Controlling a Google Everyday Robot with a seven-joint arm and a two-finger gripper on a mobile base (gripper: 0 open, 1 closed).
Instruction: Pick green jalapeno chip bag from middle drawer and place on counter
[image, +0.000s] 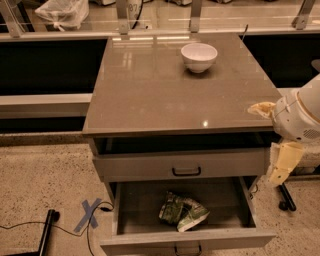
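The green jalapeno chip bag (182, 213) lies crumpled on the floor of the middle drawer (150, 239), which is pulled out below a closed drawer (186, 165). The counter (165, 90) is a glossy grey-brown slab above them. My gripper (281, 166) hangs off the white arm (302, 117) at the right, beside the counter's front right corner. It is above and to the right of the open drawer, apart from the bag.
A white bowl (199, 56) stands at the back of the counter. A blue tape X (89, 215) and a black cable (30, 225) lie on the speckled floor at the left. A black wheeled leg (286, 199) stands right of the drawer.
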